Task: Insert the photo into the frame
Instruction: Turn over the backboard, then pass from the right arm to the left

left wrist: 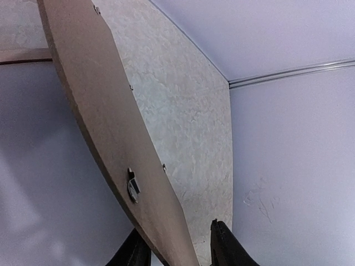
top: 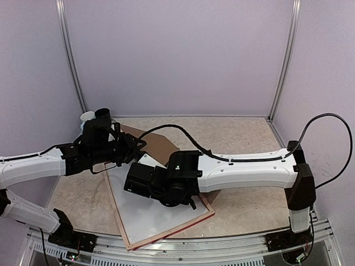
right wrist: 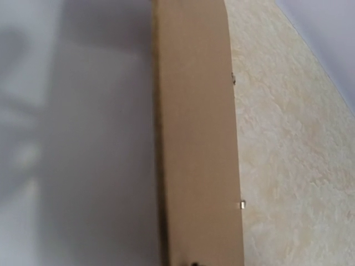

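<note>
The frame [top: 188, 224] lies face down near the table's front, its red edge showing at the lower right. The photo [top: 150, 213] lies in it with its plain white back up; it also shows in the left wrist view [left wrist: 33, 166] and the right wrist view [right wrist: 83, 138]. The brown backing board [top: 161, 144] is held up in the air, tilted over the frame's far edge. My left gripper [top: 135, 148] straddles the board's edge [left wrist: 111, 122] with its jaws apart, and a gap shows beside the right finger [left wrist: 224, 246]. My right gripper [top: 128, 185] holds the board's edge well above the photo, fingers hidden.
A white cup [top: 87, 117] stands at the back left corner. A small metal hanger [left wrist: 133, 185] sits on the backing board. Purple walls close in the beige table [top: 249, 138] at the back and sides. The right arm's cable arcs over the board.
</note>
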Controlling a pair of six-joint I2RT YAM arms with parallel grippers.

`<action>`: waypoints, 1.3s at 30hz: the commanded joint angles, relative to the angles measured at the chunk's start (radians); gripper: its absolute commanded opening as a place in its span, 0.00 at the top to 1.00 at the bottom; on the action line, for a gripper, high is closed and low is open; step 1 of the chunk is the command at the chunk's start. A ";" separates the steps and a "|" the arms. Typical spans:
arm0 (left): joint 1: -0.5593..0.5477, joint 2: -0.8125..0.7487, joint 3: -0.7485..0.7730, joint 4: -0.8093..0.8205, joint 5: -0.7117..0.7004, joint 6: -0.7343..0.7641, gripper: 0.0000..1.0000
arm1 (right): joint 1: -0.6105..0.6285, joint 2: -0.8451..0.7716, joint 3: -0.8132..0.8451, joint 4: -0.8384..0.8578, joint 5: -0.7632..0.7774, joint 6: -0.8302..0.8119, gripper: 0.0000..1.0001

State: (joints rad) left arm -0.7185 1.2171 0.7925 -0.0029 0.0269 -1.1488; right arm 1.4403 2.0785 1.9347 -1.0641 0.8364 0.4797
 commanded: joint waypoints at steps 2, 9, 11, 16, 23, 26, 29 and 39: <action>0.007 -0.022 -0.063 0.056 0.037 -0.019 0.63 | 0.040 0.069 0.018 0.112 -0.137 0.104 1.00; 0.007 -0.063 -0.153 0.067 0.040 -0.044 0.70 | 0.069 0.113 0.015 0.130 -0.117 0.102 1.00; 0.007 -0.077 -0.177 0.068 0.033 -0.049 0.74 | 0.076 0.129 0.015 0.140 -0.118 0.102 1.00; 0.007 -0.099 -0.222 0.086 0.026 -0.064 0.85 | 0.095 0.162 0.014 0.185 -0.149 0.092 1.00; 0.002 -0.114 -0.266 0.098 0.024 -0.076 0.89 | 0.107 0.197 0.021 0.209 -0.167 0.092 1.00; 0.001 -0.130 -0.296 0.110 0.022 -0.088 0.95 | 0.105 0.206 0.020 0.216 -0.171 0.095 1.00; -0.001 -0.140 -0.328 0.126 0.017 -0.099 1.00 | 0.106 0.215 0.015 0.229 -0.184 0.096 1.00; -0.007 -0.199 -0.448 0.219 -0.009 -0.108 1.00 | 0.106 0.227 0.009 0.234 -0.228 0.086 0.79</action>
State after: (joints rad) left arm -0.7189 1.0523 0.3916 0.1890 0.0315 -1.3140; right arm 1.5364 2.2730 1.9350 -0.9646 0.9070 0.4736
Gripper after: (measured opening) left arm 0.050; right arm 0.116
